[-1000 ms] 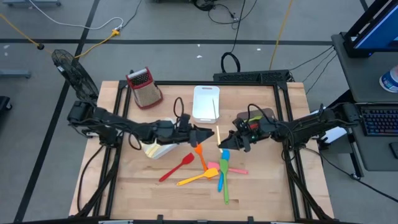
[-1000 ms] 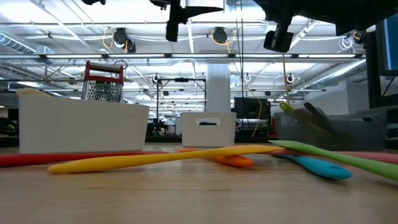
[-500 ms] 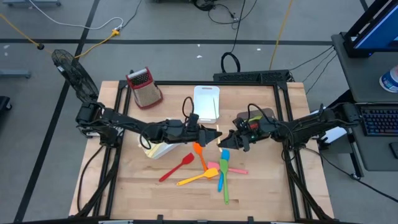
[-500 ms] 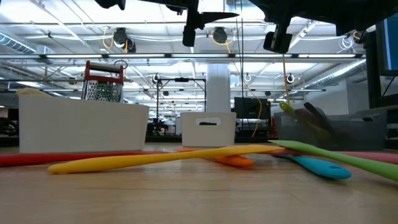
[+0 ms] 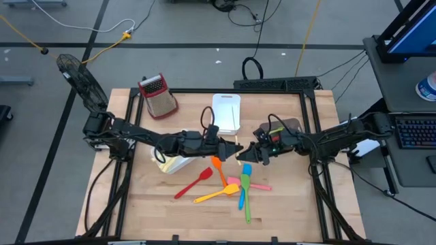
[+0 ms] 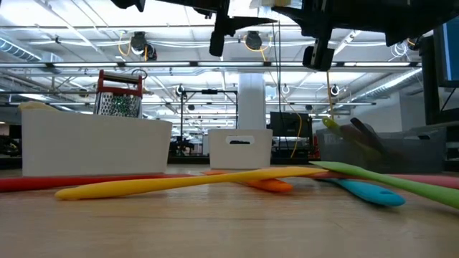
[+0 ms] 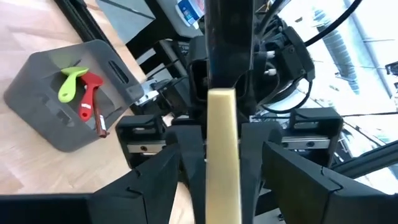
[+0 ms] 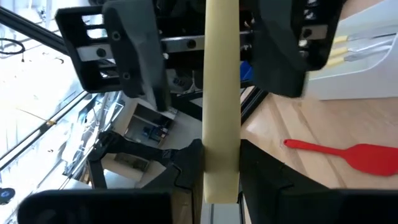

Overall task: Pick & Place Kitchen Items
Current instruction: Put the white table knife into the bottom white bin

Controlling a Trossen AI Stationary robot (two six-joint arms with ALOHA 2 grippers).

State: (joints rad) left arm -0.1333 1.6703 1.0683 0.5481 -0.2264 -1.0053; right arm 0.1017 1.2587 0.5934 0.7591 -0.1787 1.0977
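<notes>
A few utensils already sit in the bins. The left gripper [image 5: 230, 150] has fingers spread around a cream stick [image 5: 238, 148] mid-table; the right gripper [image 5: 247, 154] pinches it. Below, six utensils [image 5: 231, 185] lie unsorted.

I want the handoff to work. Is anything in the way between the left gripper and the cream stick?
Nothing visible is in the way. The right gripper holds the cream stick above the table, and the left gripper has its open fingers on either side of it.
</notes>
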